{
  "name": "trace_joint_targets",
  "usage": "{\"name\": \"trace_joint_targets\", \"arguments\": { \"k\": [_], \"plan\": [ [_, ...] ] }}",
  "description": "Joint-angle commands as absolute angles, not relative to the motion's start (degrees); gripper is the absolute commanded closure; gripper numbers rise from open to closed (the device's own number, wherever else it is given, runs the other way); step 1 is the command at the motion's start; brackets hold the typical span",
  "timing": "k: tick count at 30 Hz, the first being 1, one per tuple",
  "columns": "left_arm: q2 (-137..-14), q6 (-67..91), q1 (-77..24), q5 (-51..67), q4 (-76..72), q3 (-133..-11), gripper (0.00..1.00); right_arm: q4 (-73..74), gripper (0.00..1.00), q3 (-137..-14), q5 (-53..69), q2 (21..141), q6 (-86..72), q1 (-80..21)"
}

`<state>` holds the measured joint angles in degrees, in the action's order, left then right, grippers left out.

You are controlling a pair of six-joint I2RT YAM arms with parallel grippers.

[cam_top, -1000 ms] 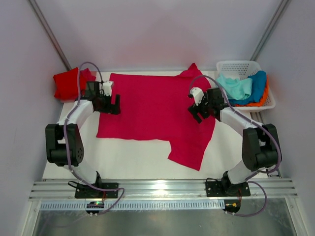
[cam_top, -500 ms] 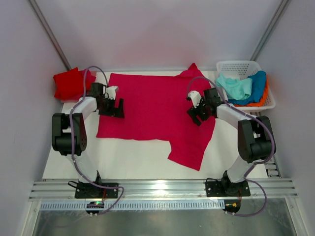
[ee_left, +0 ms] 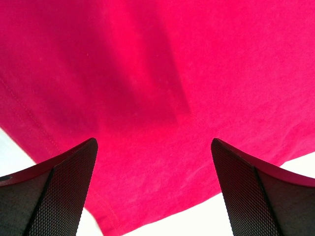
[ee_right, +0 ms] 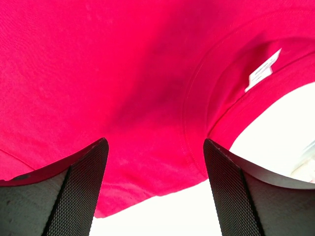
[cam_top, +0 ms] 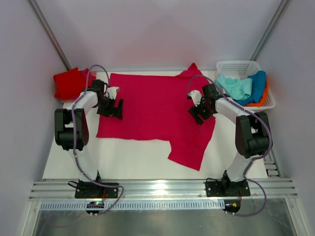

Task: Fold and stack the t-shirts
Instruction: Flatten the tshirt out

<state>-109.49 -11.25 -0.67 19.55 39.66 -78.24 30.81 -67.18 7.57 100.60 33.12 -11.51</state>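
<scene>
A crimson-pink t-shirt (cam_top: 157,108) lies spread flat over the white table (cam_top: 128,157), one sleeve trailing toward the front right. My left gripper (cam_top: 114,109) stands open just above the shirt's left edge. In the left wrist view, cloth (ee_left: 157,88) fills the gap between the left gripper's (ee_left: 153,142) fingers, with nothing gripped. My right gripper (cam_top: 197,114) is open over the shirt's right side. The right wrist view has the collar and its white label (ee_right: 263,69) beside the right gripper (ee_right: 155,141). A folded red t-shirt (cam_top: 69,83) rests at the back left.
A white lattice basket (cam_top: 238,66) stands at the back right, holding mint-green (cam_top: 235,87), blue (cam_top: 256,86) and orange (cam_top: 266,96) t-shirts. White walls close in the table on three sides. Bare table runs along the front.
Both arms have lowered their elbows and tipped their grippers down over the shirt's left and right edges. The right jaws have narrowed a little. The shirt has not moved.
</scene>
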Motion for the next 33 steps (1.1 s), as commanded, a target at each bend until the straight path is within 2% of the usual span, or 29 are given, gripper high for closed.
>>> {"name": "trace_joint_targets", "arguments": {
  "k": [1,14,33],
  "plan": [
    [-109.95,-13.80,-0.35,16.97,44.47,-81.03,0.01,33.74,0.19,-67.59,5.10,101.16,33.92,-11.43],
    [-114.17,-15.12,-0.26,15.47,50.62,-84.29,0.01,36.30,0.20,-67.59,7.29,104.24,31.99,-11.43],
    [-112.68,-20.12,-0.18,10.55,57.04,-78.84,0.05,38.49,0.20,-61.35,4.49,103.10,32.34,-11.43]
  ]
}}
